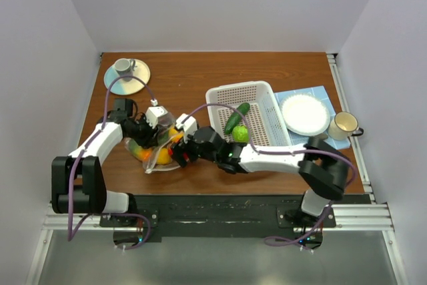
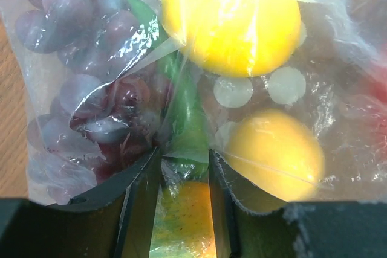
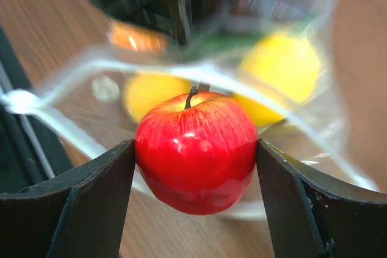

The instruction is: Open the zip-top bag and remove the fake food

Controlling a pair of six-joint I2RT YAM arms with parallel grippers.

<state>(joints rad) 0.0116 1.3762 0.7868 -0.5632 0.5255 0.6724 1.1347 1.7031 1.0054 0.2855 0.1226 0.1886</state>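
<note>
A: Top external view first: which containers are seen, and what is held in each?

B: Two are seen on the bench [image 1: 187, 75]. The zip-top bag [image 1: 155, 160] is laid at the near left, between the two arms. The white perforated basket [image 1: 263, 108] is set to its right, a little farther back. A dark green cucumber [image 1: 237, 117] and a green round fruit [image 1: 240, 134] are contained in the basket.

A: And in the bag?

B: In the left wrist view, purple grapes [image 2: 91, 58] are seen at the left, a lemon [image 2: 233, 19] at the top and an orange [image 2: 275, 152] below it. Something green [image 2: 187, 119] is lodged between them. All is covered by clear, crinkled film printed with pale round dots.

A: How are the end effectors set?

B: The left end effector [image 2: 184, 156] is part open at the bag's film. The right end effector [image 3: 195, 149] is clamped on a red apple [image 3: 195, 155], held above the bench at the bag's mouth. Whether the apple is fully clear of the mouth cannot be told.

A: Anything else?

B: A white plate [image 1: 305, 114] is set on a blue mat [image 1: 319, 93] at the right.
</note>
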